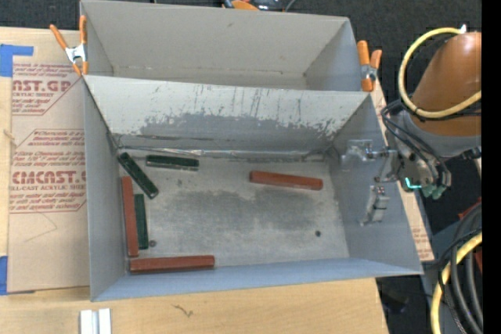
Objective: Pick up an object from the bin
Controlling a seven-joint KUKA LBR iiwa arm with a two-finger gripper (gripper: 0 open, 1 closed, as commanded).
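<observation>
Gripper (377, 199) hanging by the right wall of the bin (235, 43), can't tell how wide it's set, nearest thing a red-brown bar (286, 181) mid-floor — well apart from it, more red and dark green bars (128, 217) bunched along the left edge and near-left corner
</observation>
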